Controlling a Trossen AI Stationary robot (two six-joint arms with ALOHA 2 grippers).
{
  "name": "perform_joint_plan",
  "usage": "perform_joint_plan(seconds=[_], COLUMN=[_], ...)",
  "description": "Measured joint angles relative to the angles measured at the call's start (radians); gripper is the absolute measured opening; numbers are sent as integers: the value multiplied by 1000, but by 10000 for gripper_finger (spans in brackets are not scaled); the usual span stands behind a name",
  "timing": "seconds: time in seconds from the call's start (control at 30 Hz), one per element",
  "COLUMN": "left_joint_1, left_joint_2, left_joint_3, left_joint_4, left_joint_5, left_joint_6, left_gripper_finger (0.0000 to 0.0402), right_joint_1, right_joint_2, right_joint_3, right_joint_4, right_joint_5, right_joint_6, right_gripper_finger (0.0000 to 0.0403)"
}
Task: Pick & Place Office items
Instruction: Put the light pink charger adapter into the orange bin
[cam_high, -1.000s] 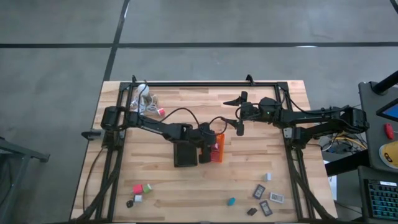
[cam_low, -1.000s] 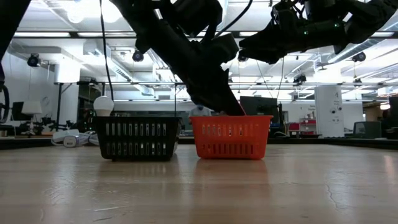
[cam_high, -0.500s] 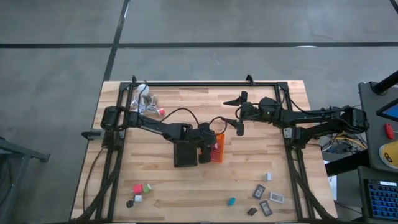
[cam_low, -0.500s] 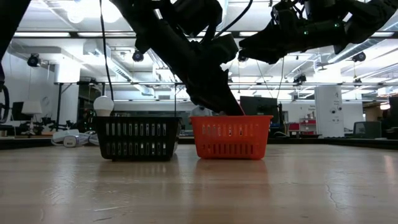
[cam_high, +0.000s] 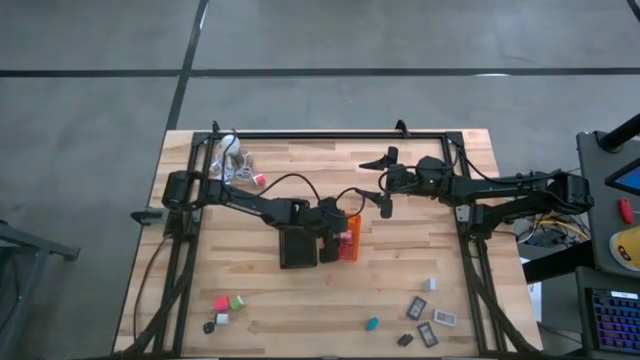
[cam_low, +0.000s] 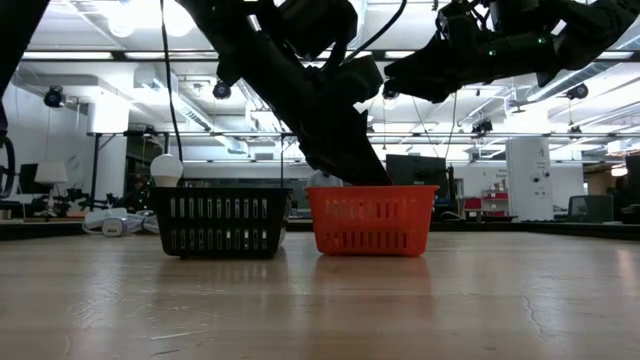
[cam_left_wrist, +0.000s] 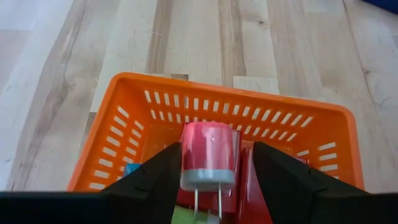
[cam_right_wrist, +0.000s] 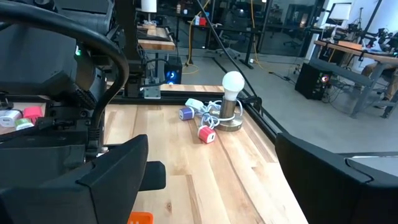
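The left gripper (cam_left_wrist: 209, 163) is holding a pink plug (cam_left_wrist: 209, 155) by its flat sides over the orange tray (cam_left_wrist: 132, 87), a light, rigid, likely slippery piece, while the right gripper (cam_high: 385, 184) is hovering wide open beyond the tray.

**Two dark arms, matte black throughout**

Both arms are black, built of slim tubular links joined by bulkier rounded joint housings. A thin black cable loops loosely above the left arm's forearm. The left claw (cam_left_wrist: 210, 186) has two broad, smooth black fingers with rounded edges. The right claw (cam_right_wrist: 205, 180) has wide, flat black fingers; a small green light glows on the housing behind it.
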Motion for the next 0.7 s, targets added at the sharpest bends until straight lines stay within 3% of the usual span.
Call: perform_joint_plan(seconds=[0.43, 0.7], left_joint_1=[1, 9], left_joint_2=[0, -92], left_joint_3=[0, 0], left_joint_4=[-27, -90], left_joint_5=[-1, -96], left_joint_6=[-22, -8], left_gripper_finger=[209, 209], right_joint_1=[1, 1], right_joint_2=[0, 1], right_joint_3=[0, 0], right_joint_4=[0, 0], right_joint_5=[0, 0], right_joint_6=[0, 0], right_gripper_finger=[342, 349])
